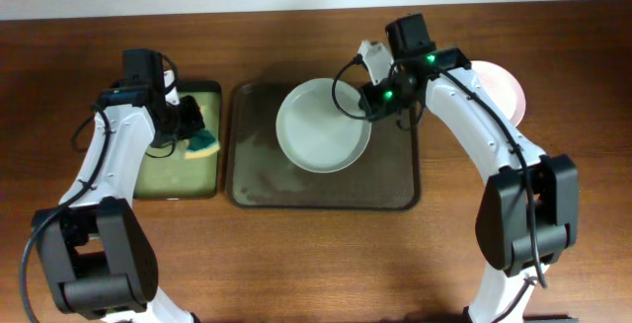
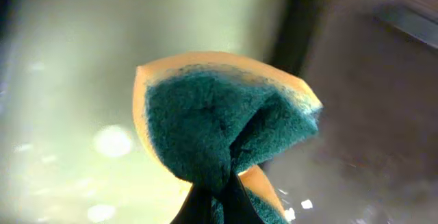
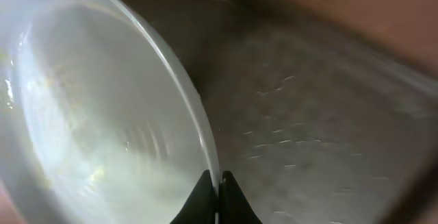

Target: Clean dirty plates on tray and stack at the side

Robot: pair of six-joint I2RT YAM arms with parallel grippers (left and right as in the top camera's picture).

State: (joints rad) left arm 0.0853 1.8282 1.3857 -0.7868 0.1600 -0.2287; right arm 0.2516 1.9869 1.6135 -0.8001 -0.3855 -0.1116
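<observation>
Pinches with the right hand (image 3: 217, 198) the right rim of a plate (image 1: 321, 125), clamped tight on its edge. Holds that plate over the back half of the tray (image 1: 395, 183), in the middle of the desk (image 1: 316, 264) and nearer its back edge. Shows faint yellowish marks inside the plate. Cannot tell whether lifted clear or resting on the tray. Past the tray, toward the desk's right edge, sets apart a second plate (image 1: 502, 91), partly hidden by the arm. Clenches with the left hand (image 2: 215, 207) a sponge (image 2: 219, 121), green face outward, yellow backing behind. Hangs it above the small tray (image 1: 158, 180), just beside that tray's right rim, toward the desk's left edge.
</observation>
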